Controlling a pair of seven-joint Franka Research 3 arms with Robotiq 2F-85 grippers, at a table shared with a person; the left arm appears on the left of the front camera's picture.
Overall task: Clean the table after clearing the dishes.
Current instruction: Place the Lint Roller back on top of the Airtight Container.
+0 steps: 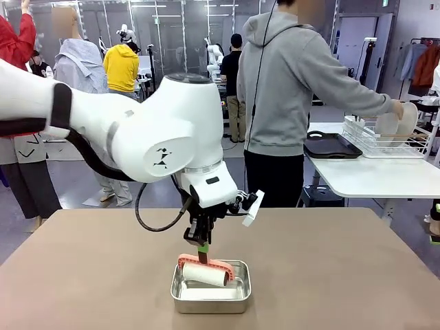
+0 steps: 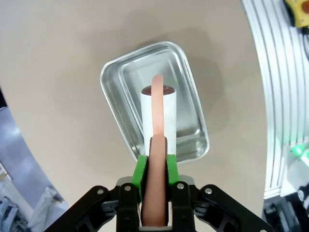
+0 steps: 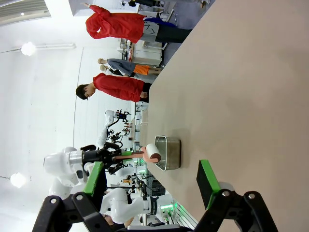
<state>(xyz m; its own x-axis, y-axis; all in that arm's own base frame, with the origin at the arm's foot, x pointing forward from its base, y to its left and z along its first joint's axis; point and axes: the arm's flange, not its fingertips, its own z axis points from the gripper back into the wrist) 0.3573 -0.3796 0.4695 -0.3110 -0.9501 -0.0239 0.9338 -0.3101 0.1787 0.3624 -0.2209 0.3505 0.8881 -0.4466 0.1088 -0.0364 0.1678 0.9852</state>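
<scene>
The steel pan (image 1: 210, 295) sat on the desk (image 1: 82, 275). Above the pan, the left hand (image 1: 202, 253) gripped the light, stiff roller (image 1: 204, 273) by its pink handle. The right hand (image 3: 149, 188) stood open.

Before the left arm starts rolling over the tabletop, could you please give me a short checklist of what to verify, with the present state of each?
1. Left gripper shut firmly on the roller's pink handle: ok.
2. White roller lifted out of the steel pan: ok, it is held up over the pan.
3. Dishes off the table: ok, the person is putting plates in the wire rack on the white table.
4. Right gripper open, holding nothing, away from the pan: ok.
5. Roller surface clean: cannot tell.
</scene>
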